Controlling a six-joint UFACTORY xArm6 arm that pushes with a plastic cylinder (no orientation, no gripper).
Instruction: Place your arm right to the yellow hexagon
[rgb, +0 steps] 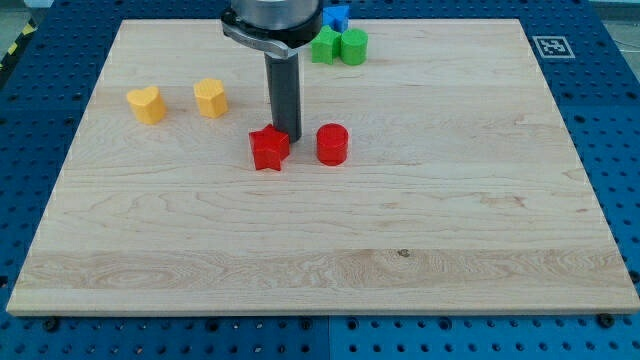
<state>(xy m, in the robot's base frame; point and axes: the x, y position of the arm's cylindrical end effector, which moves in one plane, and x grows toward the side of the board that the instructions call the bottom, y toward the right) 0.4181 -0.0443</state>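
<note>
The yellow hexagon (210, 97) stands on the wooden board (420, 230) at the upper left. A yellow heart (146, 104) lies to its left. My tip (288, 136) rests on the board to the lower right of the hexagon, well apart from it. The tip sits just behind the red star (268, 149), at its upper right edge, and left of the red cylinder (332, 144). The dark rod rises from the tip to the arm's mount at the view's top.
A green star (323, 46) and a green cylinder (353, 46) stand at the board's top edge, right of the rod. A blue block (337, 15) shows behind them, partly hidden by the arm. A fiducial marker (548, 46) is at the top right corner.
</note>
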